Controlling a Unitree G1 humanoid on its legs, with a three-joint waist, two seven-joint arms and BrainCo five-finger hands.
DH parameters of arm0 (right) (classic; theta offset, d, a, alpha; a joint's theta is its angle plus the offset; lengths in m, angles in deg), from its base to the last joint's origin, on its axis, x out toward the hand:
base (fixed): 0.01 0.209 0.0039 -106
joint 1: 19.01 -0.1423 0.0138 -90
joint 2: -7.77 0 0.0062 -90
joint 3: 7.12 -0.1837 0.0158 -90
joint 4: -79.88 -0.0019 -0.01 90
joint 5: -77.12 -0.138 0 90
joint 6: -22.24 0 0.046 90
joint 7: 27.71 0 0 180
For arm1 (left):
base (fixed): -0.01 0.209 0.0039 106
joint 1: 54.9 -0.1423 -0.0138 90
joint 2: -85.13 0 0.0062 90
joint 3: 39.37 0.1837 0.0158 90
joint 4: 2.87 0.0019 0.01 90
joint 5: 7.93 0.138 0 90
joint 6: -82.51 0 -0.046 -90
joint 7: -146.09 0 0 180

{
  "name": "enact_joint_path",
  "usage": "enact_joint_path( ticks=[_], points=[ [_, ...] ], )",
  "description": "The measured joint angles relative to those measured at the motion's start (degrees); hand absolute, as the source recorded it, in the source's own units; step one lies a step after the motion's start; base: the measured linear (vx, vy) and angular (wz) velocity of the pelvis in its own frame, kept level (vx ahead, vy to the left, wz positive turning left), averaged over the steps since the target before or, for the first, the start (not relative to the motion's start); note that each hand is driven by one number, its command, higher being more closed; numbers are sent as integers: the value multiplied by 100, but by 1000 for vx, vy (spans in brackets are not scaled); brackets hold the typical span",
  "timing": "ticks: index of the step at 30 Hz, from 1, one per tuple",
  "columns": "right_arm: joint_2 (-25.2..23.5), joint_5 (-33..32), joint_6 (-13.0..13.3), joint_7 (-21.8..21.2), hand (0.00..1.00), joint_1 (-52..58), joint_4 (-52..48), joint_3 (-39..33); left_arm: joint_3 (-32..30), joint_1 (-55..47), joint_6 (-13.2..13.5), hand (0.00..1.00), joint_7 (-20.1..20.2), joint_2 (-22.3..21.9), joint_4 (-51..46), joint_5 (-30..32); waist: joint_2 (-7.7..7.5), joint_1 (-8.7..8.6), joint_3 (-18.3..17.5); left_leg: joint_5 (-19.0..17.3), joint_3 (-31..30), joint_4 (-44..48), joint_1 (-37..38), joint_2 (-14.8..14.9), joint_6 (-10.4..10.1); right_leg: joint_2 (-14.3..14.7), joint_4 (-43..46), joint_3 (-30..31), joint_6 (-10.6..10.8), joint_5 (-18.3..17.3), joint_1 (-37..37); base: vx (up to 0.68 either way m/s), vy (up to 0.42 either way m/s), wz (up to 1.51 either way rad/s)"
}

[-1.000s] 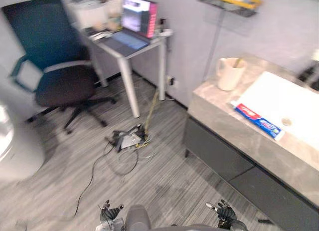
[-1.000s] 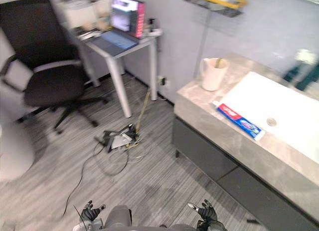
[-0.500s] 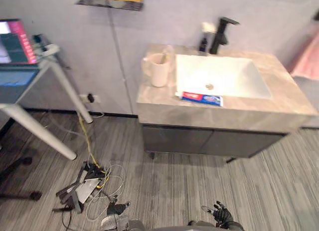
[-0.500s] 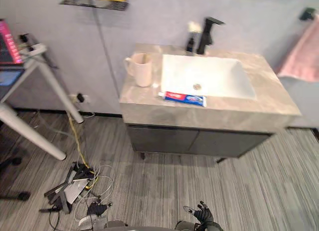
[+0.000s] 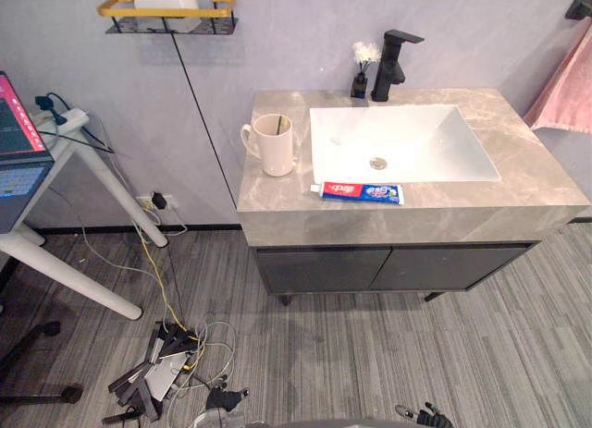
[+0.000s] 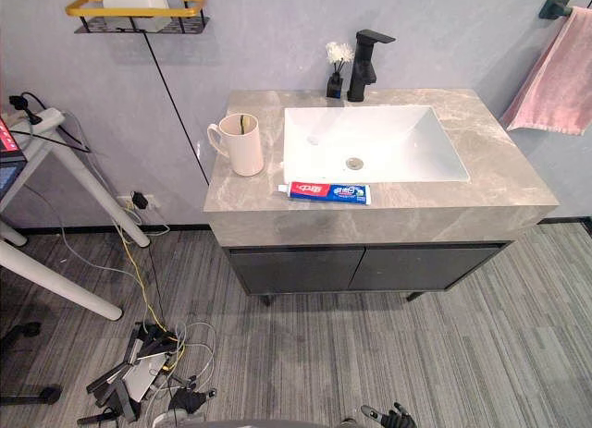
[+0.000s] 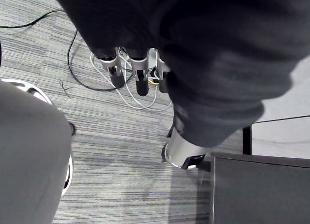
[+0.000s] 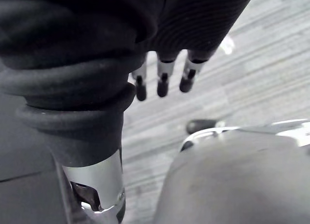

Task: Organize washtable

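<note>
Left eye view: toothpaste tube (image 5: pixel 362 192) flat on bench (image 5: pixel 435 214), just in front of sink (image 5: pixel 407 141); mug (image 5: pixel 275 144) beside sink's left edge. Best to step close and square up before any reach. Left wrist view: left hand (image 7: pixel 141 79) fingers straight, loose, holding nothing. Right wrist view: right hand (image 8: pixel 163 76) likewise straight and empty.

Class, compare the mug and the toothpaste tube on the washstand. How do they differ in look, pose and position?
The mug stands upright; the toothpaste tube lies flat. The mug is plain cream; the toothpaste tube is red, white and blue. The mug sits left of the basin, the toothpaste tube along its front edge. Both rest on the grey counter.
</note>
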Motion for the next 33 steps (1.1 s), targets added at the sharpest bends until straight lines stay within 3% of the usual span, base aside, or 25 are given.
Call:
enact_joint_path(
  ticks=[4,6,8,9,10,11,12,13,15,16,18,20,23,24,26,28,30,31,32,33],
  points=[
    [-8,5,-1,-3,0,95,21,35,7,1,0,0,0,47,37,2,-30,-57,16,-24,-182,27,19,-87,41,-77,-54,-118,-3,13,163,54,68,18],
    [-6,4,2,-3,0,31,25,59,-10,8,15,0,-2,87,-6,-1,-47,-54,108,-97,-383,614,-272,51,116,-98,53,-199,-3,9,168,20,25,38],
    [24,8,18,-4,0,-77,5,179,-209,43,42,0,-1,94,-214,-29,-46,-6,344,-136,-713,1991,-901,334,134,-38,165,-319,-16,-2,219,-46,-2,25],
    [130,14,37,-2,0,-68,-17,352,-415,62,39,0,-5,47,-359,-116,49,113,487,-120,-969,2998,-1300,625,157,115,244,-333,-117,-157,303,-15,34,-12],
    [137,35,40,13,0,-79,-29,503,-485,62,46,0,-7,70,-430,-127,105,251,583,-17,-1234,3870,-1689,771,253,150,240,-307,-74,-422,485,18,58,-19],
    [139,53,43,61,0,-141,-30,517,-500,72,41,0,-7,110,-417,-124,48,259,624,-119,-1367,4126,-1838,800,198,137,212,-306,75,-477,540,83,114,-6],
    [168,58,35,85,0,-220,-28,522,-492,77,24,0,-3,114,-411,-125,97,229,631,-494,-1476,3851,-2011,723,152,112,222,-317,35,-502,551,65,110,7],
    [168,60,34,86,0,-261,-25,524,-492,76,30,0,2,115,-416,-125,83,236,640,-534,-1484,3616,-2100,623,193,50,215,-317,64,-514,535,92,179,14],
    [155,81,13,79,0,-391,-26,532,-504,74,34,0,3,124,-489,-123,17,259,692,-489,-1588,2547,-2438,190,199,-234,248,-325,232,-630,509,123,295,9],
    [148,105,11,86,0,-408,-13,548,-511,10,29,0,-2,160,-480,-122,-50,308,664,-195,-1656,2203,-2424,-33,393,-401,272,-269,362,-702,470,129,316,-5],
    [31,105,58,73,0,-424,-83,658,-515,-111,24,0,-19,223,-485,-123,-251,400,547,-488,-1417,2255,-2470,-233,463,-573,223,-91,305,-697,395,250,296,-16],
    [-134,102,67,72,0,-431,-264,652,-633,-153,0,0,-18,203,-483,-129,-290,472,554,-830,-1361,2649,-2607,-242,602,-661,423,36,315,-640,337,322,305,-14],
    [-333,113,73,56,0,-461,-263,642,-683,-226,-67,0,-9,175,-335,-131,-332,565,518,-1057,-1045,2528,-2095,-316,804,-985,1790,464,248,-603,-178,279,293,-40],
    [-312,101,85,48,0,-492,-289,629,-622,-262,-91,0,-7,207,-340,-125,-318,523,523,-1058,-963,2296,-1829,-314,826,-1004,2861,734,224,-630,-651,243,145,-32],
    [-301,99,92,54,0,-563,-239,630,-396,-275,-97,0,-5,316,-341,-124,-284,474,544,-1047,-881,1907,-1333,-308,837,-897,3914,734,212,-989,-1077,359,76,-26],
    [-298,90,103,53,0,-582,-243,666,-263,-284,-97,0,-15,368,-341,-123,-266,370,514,-1041,-811,1578,-900,-257,826,-705,4046,398,50,-1308,-1300,317,-44,-17],
    [-177,34,120,65,0,-593,-299,687,-164,-83,-91,0,-17,293,-343,-109,-85,342,452,-1004,-776,1393,-658,-65,757,-496,3662,73,-45,-1468,-1860,331,-102,-14],
    [-140,37,122,66,0,-602,-360,699,-68,1,-88,0,-15,275,-344,-108,-21,331,457,-978,-784,1399,-592,26,693,-397,3369,51,-112,-1419,-2042,303,-114,-7],
    [-146,40,120,72,0,-597,-373,733,-4,53,-82,0,-20,281,-341,-103,-41,320,445,-917,-789,1404,-498,46,573,-240,2736,28,-290,-1082,-2102,317,-123,-5],
    [-226,36,118,83,0,-518,-359,776,-1,59,-80,0,-23,313,-341,-99,-220,304,372,-858,-802,1462,-355,-90,468,-140,1779,98,-614,114,-2013,268,-106,1]
  ],
)
